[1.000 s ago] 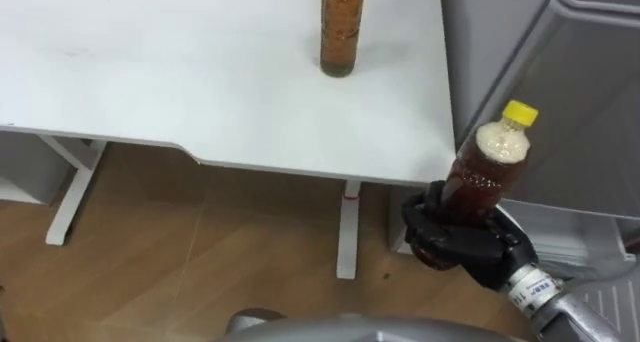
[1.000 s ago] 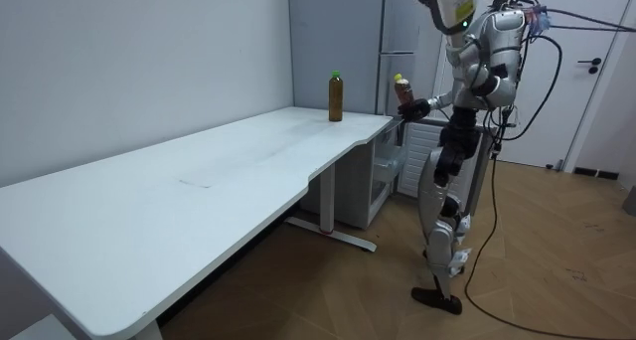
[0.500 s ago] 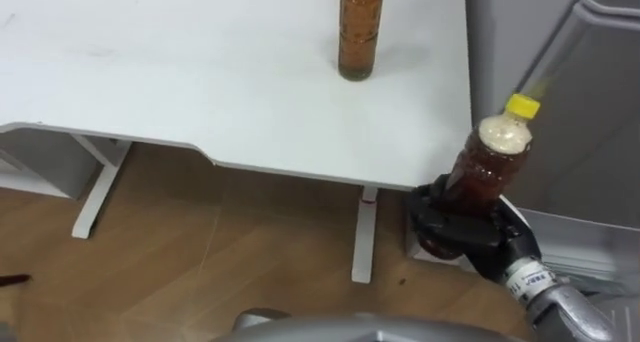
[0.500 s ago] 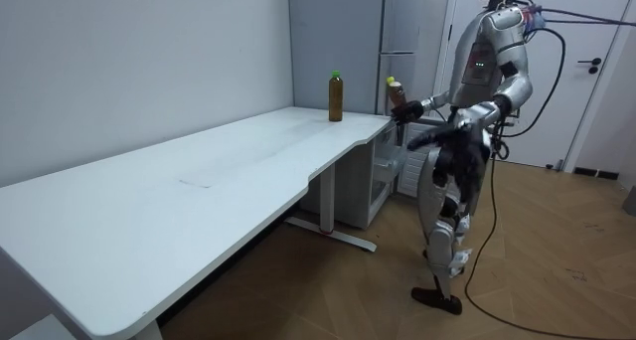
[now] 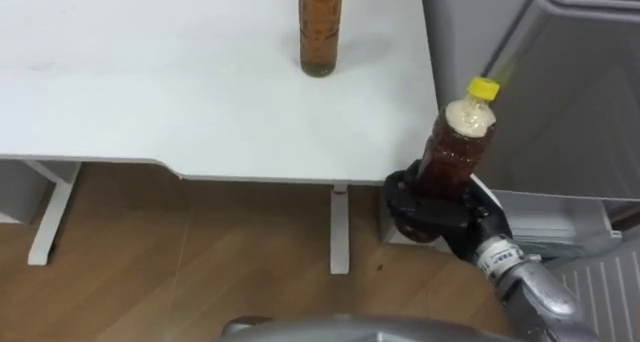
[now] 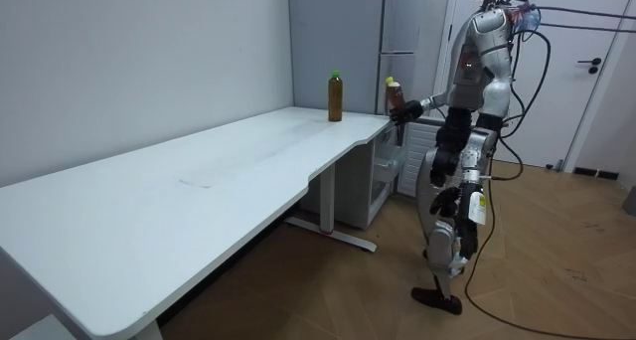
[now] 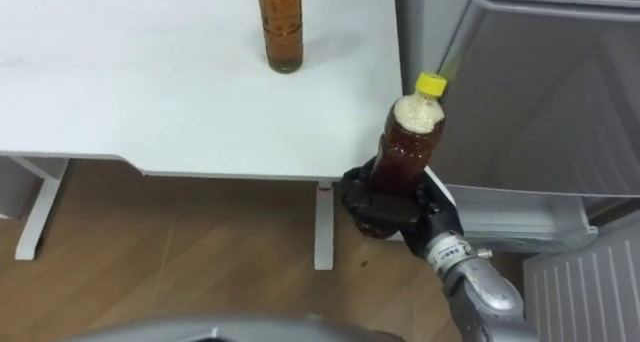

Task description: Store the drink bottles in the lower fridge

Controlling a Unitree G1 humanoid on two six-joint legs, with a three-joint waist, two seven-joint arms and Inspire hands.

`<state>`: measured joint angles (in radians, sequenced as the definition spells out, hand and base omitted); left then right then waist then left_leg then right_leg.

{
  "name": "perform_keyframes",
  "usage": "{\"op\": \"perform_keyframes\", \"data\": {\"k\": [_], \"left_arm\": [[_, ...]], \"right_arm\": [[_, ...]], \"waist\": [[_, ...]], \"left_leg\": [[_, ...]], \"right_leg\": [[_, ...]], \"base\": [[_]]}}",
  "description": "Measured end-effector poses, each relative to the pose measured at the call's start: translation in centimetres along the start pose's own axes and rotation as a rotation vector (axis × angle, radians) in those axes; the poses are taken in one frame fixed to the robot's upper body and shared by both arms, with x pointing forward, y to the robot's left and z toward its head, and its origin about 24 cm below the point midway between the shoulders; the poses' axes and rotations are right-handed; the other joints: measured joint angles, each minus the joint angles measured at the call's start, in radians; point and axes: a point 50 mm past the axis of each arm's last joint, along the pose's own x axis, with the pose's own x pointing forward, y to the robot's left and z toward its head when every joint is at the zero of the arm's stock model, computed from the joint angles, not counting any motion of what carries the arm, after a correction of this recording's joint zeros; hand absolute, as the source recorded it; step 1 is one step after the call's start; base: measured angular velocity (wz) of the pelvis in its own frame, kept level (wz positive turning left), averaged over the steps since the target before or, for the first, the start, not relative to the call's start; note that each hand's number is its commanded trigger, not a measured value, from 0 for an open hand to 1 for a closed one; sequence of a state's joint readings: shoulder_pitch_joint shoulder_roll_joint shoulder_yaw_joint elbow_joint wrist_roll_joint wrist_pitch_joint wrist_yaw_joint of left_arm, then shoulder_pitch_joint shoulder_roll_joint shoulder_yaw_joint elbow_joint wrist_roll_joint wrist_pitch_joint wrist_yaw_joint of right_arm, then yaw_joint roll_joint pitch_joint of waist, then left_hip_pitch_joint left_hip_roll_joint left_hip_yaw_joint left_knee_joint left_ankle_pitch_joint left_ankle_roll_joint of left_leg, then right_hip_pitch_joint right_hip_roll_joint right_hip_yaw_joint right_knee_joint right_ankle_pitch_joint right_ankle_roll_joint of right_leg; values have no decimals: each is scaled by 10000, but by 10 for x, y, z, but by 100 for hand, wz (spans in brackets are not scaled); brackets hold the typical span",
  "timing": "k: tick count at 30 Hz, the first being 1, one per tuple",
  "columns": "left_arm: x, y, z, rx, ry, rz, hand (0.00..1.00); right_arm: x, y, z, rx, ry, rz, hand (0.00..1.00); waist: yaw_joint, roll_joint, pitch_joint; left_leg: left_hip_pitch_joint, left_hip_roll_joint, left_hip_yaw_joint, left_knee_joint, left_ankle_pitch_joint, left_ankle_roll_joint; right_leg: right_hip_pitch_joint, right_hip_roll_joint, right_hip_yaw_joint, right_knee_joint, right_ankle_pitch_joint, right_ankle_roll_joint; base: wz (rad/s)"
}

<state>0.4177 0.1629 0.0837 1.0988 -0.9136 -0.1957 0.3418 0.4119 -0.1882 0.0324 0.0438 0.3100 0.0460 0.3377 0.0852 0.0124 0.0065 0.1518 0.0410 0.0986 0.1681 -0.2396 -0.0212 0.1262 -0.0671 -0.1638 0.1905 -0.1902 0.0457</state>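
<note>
A brown drink bottle with a yellow cap point(image 5: 455, 147) is grasped low on its body by the curled fingers of the right hand point(image 5: 435, 214) and is held nearly upright in the air, just off the near right corner of the white bench point(image 5: 150, 82) and in front of the grey fridge point(image 5: 560, 92). A second brown bottle point(image 5: 319, 27) is seen standing upright on the bench, well apart from the held one. In the room view the robot is shown standing on the wooden floor point(image 5: 200, 252) at the bench's end, beside the fridge, with the left hand point(image 6: 444, 199) lowered near the hip; its fingers are open.
</note>
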Motion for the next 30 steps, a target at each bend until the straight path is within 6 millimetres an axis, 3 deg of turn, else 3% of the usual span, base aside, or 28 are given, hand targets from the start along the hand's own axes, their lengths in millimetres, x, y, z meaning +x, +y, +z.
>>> {"op": "perform_keyframes", "data": {"k": [8, 12, 15, 23, 30], "left_arm": [[0, -18, -6, 1974, 516, -1692, 0], [-3, -37, -8, 3262, 563, -2907, 0], [-5, -47, -7, 3937, 439, -3658, 0], [-10, -68, -1, 5337, -24, -4865, 0], [-11, -79, 12, 6001, -585, -5153, 0]], "right_arm": [[0, -18, 10, -632, -321, -2094, 100], [-3, -36, 20, -467, -774, -3873, 100], [-5, -43, 23, -416, -914, -4887, 100], [-5, -46, 24, 134, -1224, -6373, 100], [2, -47, 14, 2167, -1079, -6911, 100]], "waist": [[-819, 113, 77], [-1067, 225, 37], [-1193, 252, 16], [-1379, 8, 57], [-1381, -21, 46]], "left_leg": [[-274, 2, 130, 137, -15, 20], [-249, 5, 341, 127, -20, 32], [-195, 5, 401, 130, -20, 32], [-174, -1, 567, 177, -20, 32], [-634, -1, 642, 360, -19, 33]], "right_leg": [[-347, -20, 117, 248, -1, 1], [-459, -10, 314, 337, -5, 7], [-509, -1, 390, 422, -36, 29], [-605, -4, 579, 470, -76, 34], [-1084, -5, 675, 624, -71, 27]], "base": [[-3], [-15], [-8], [-5], [-3]]}}
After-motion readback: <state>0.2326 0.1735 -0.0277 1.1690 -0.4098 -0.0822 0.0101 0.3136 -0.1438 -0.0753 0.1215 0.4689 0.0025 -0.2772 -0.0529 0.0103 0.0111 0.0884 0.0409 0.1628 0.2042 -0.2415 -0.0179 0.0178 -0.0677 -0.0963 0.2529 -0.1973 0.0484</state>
